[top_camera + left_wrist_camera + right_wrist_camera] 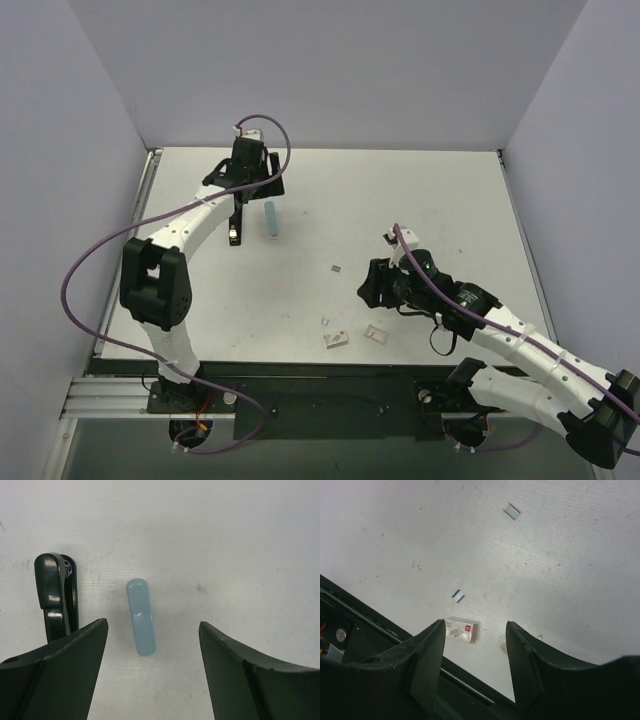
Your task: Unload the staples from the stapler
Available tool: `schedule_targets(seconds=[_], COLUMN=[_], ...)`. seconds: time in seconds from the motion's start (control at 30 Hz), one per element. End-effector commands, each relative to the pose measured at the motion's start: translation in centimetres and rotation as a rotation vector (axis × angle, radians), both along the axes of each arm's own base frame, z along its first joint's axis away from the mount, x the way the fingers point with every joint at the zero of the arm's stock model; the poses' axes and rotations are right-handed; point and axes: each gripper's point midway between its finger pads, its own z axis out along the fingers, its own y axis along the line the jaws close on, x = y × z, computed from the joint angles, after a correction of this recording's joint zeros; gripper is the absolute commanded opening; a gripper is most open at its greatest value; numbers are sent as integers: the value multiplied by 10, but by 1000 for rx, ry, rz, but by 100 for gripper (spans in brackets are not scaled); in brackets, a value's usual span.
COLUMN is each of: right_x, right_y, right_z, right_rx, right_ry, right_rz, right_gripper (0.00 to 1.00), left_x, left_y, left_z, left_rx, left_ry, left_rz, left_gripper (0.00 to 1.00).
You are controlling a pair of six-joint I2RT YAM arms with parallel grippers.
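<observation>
**Stapler and a light-blue object at far left, both sets of fingers open**

Far left on the surface [430, 200]: a light-blue object [271, 218] [141, 616], flat, with its long axis running near to far. Just left of it, apart and not touching: the black stapler [234, 225] [55, 597], roughly parallel, with a grey strip along one edge and one end hidden behind a finger in the wrist view. Straddling the blue object without touching it: the left fingers [65, 670], spread wide, gripping nothing. Well to the right and nearer the front edge: the right fingers [415, 660], parted, nothing between them. Below those, close to the near edge: a small white staple box [336, 340] [461, 630] with a red mark, and a white scrap [376, 334] just right of it. Scattered nearby on the surface: loose staple clips [458, 596].
</observation>
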Motion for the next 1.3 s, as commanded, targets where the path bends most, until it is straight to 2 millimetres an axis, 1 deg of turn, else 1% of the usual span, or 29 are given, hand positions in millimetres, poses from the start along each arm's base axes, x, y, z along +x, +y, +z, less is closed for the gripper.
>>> schedule_targets(seconds=[0.0,0.07,0.13,0.17,0.2,0.23,0.27,0.3,0.33,0.37,0.4,0.43,0.47,0.5,0.53,0.57,0.6,0.67,0.8,0.93,1.0,1.03,1.07,1.1,1.13,1.17,1.2,1.23,1.27], right_x=[-7,-13,-18,-20,-24,-27,-31,-35,-38,-41,-43,-45,-44,-44,-44,-42,-41,-38,-26,-5,15,20,28,33,42,48,57,62,70], right_y=[-9,-12,-17,-19,-21,-23,-25,-27,-29,-31,-32,-34,-36,-35,-35,-32,-32,-28,-20,-8,2,4,12,13,19,19,24,26,31], right_z=[3,-3,-10,-13,-19,-24,-30,-36,-40,-46,-48,-53,-55,-54,-54,-52,-53,-52,-56,-61,-54,-60,-55,-64,-57,-65,-60,-66,-62], right_rx=[-32,-48,-73,-82,-97,-107,-120,-129,-139,-152,-155,-163,-169,-169,-172,-174,-185,-205,-273,-360,-400,-437,-432,-477,-482,-531,-537,-567,-569], right_ry=[10,30,55,63,85,99,122,138,154,165,171,182,184,183,183,176,179,183,200,200,168,172,153,160,134,137,116,115,92], right_rz=[18,31,34,33,37,39,42,45,45,46,42,35,28,28,24,31,32,45,59,80,87,112,123,152,160,175,180,209,230], right_gripper=[47,48,49,49,49,50,49,49,49,50,49,49,50,50,49,50,50,50,50,52,53,54,54,54,55,55,56,56,56], left_x=[-38,-55,-76,-85,-96,-107,-115,-127,-133,-144,-151,-162,-169,-179,-186,-195,-202,-221,-248,-266,-272,-275,-276,-278,-278,-279,-279,-280,-280], left_y=[-18,-30,-42,-44,-53,-58,-60,-66,-68,-71,-72,-75,-74,-75,-75,-74,-73,-71,-63,-53,-48,-46,-43,-40,-38,-35,-33,-31,-31], left_z=[28,32,44,38,47,41,49,43,50,44,54,46,53,46,54,47,53,46,47,53,57,62,63,66,67,70,69,70,67], left_rx=[-27,-34,-30,-23,-31,-20,-44,-55,-74,-77,-106,-110,-130,-129,-147,-148,-164,-182,-208,-177,-158,-154,-146,-138,-130,-124,-118,-111,-104], left_ry=[-18,-16,-33,-18,-36,-23,-36,-19,-32,-18,-40,-22,-39,-21,-38,-19,-29,-8,3,6,-2,-22,-27,-46,-57,-73,-79,-94,-95], left_rz=[-51,-83,-113,-120,-146,-159,-165,-197,-202,-217,-224,-247,-252,-267,-279,-293,-304,-343,-402,-454,-481,-496,-501,-510,-508,-510,-511,-520,-526], left_gripper=[84,83,84,84,84,84,83,83,83,83,83,83,82,83,83,83,83,83,82,82,82,82,82,82,82,82,82,82,82])
